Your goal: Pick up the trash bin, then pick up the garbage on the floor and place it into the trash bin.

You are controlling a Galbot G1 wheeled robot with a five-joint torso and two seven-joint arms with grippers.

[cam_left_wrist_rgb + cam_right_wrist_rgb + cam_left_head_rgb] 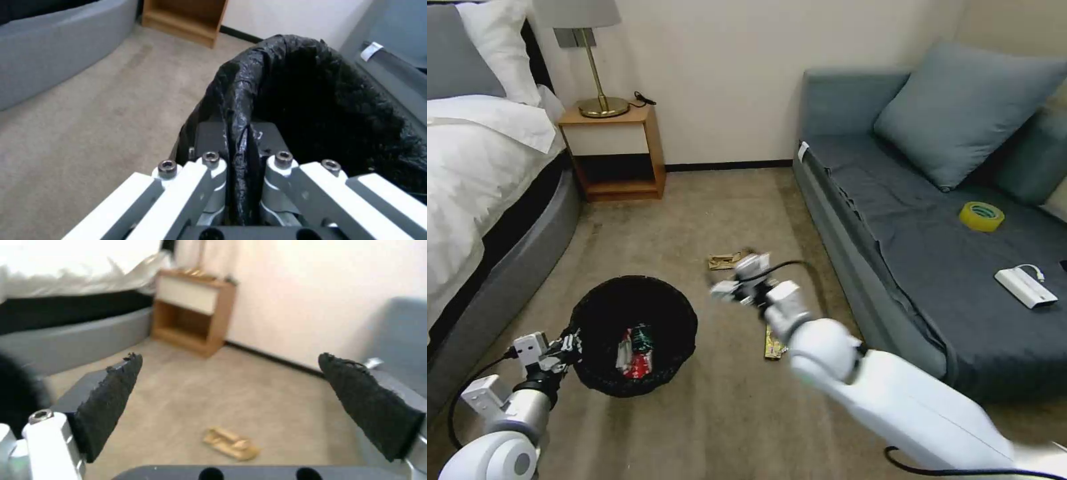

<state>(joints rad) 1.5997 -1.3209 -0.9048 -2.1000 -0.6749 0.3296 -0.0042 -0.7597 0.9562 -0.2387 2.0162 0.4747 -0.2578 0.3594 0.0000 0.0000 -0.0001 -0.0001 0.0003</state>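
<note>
Left claw [240,160] pinches my trash bin [634,333] rim, some garbage inside; right claw [231,400], wide open and empty, swings high above the floor; snack wrapper [773,347] remains.

The right pincer [730,283] (motion-blurred) partly hides a gold-brown wrapper [774,347].

Head camera looks down over carpet [734,220]; wrist cameras look out across it.

Beige carpet floor [727,200]: crumpled tan paper [725,260], gold-brown snack wrapper [773,346] (partly behind arm), nightstand [614,150].
</note>
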